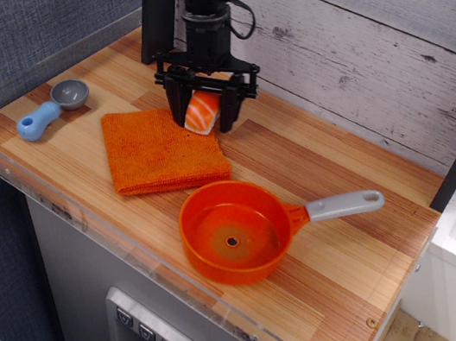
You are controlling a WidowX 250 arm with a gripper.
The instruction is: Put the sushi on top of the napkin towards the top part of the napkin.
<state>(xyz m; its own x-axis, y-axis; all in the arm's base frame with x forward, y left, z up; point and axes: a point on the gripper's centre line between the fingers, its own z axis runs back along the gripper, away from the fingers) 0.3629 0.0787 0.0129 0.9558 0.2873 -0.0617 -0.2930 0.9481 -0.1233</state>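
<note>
The sushi point(202, 111) is a small orange piece with white stripes, between the fingers of my black gripper point(201, 114). The gripper is opening around it, low over the far right corner of the napkin point(163, 153), an orange terry-cloth square lying left of centre on the wooden counter. The sushi's lower end looks close to or touching the cloth's top edge; I cannot tell which.
An orange saucepan point(234, 231) with a grey handle point(345, 205) stands in front right of the napkin. A blue-handled grey scoop point(50, 108) lies at the left edge. A clear acrylic rim point(112, 234) borders the counter's front; a plank wall stands behind.
</note>
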